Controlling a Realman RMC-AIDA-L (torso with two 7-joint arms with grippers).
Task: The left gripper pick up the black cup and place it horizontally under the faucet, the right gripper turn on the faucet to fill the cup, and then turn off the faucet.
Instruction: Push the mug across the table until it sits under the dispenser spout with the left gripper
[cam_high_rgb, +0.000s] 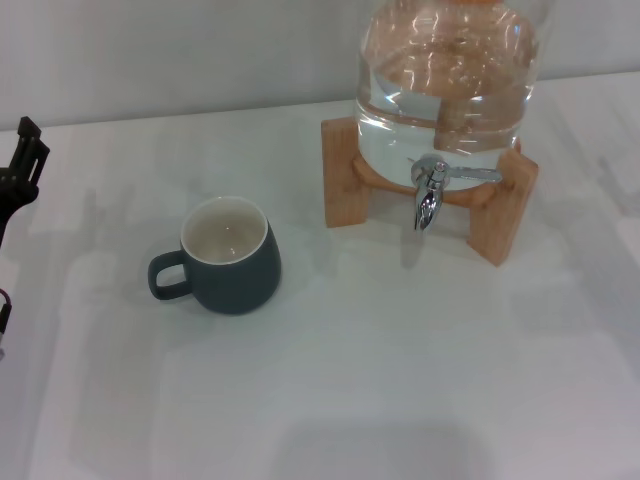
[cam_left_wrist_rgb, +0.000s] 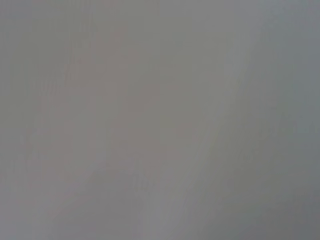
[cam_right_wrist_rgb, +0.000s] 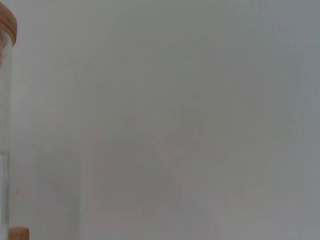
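Observation:
The dark grey-green cup (cam_high_rgb: 230, 258) stands upright on the white table (cam_high_rgb: 400, 380), left of centre in the head view. Its cream inside faces up and its loop handle points left. The chrome faucet (cam_high_rgb: 432, 188) juts from the front of the glass jar, its nozzle pointing down and its flat lever lying to the right. The cup sits well to the left of the nozzle, with nothing beneath the spout. My left gripper (cam_high_rgb: 20, 165) shows only as a black part at the far left edge, apart from the cup. The right gripper is out of view. The left wrist view holds only blank grey surface.
A big clear jar (cam_high_rgb: 448, 80) of water rests on a wooden stand (cam_high_rgb: 345, 185) at the back right. The right wrist view catches the jar's wall (cam_right_wrist_rgb: 4, 125), its wooden lid (cam_right_wrist_rgb: 7, 22) and a bit of the stand (cam_right_wrist_rgb: 19, 233).

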